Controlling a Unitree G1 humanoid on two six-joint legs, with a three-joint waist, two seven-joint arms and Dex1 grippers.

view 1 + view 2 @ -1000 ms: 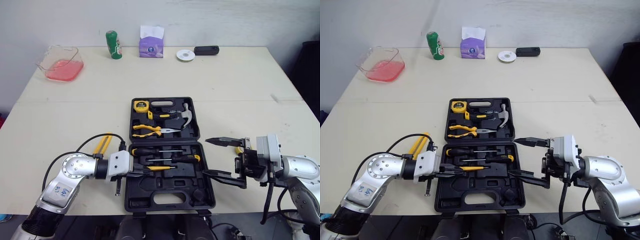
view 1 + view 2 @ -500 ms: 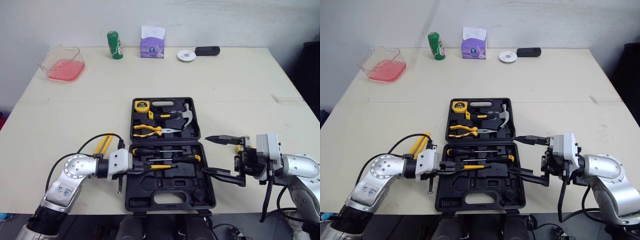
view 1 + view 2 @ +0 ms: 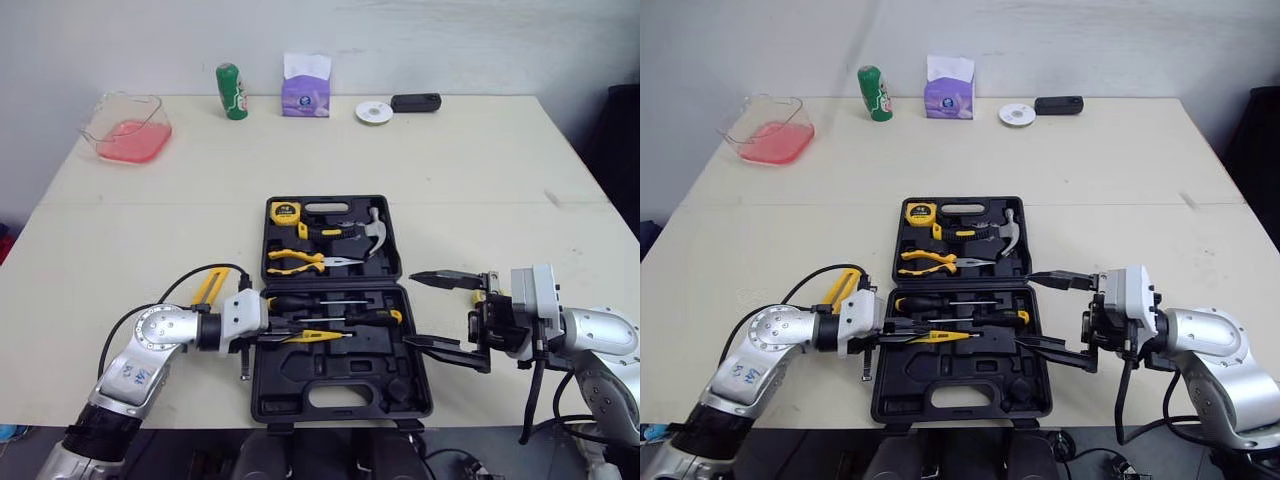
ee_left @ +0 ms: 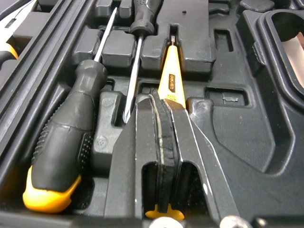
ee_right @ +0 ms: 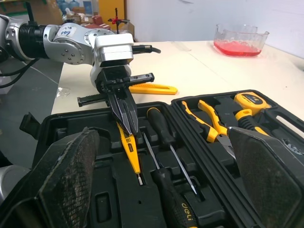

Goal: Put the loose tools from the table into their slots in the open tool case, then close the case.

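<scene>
Screwdriver marked deli, tester lettering perhaps likewise

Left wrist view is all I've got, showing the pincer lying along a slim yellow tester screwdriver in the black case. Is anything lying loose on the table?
Observer: Yes. A flat yellow tool lies on the beige table, left of the black plastic tool case and apart from it.
Operator: Where's the other pincer?
Observer: The right pincer hovers wide open at the case's right edge, holding nothing.
Operator: What's in the far half of the case?
Observer: A yellow tape measure, yellow-handled pliers and a silver-headed hammer sit in their slots there.
</scene>
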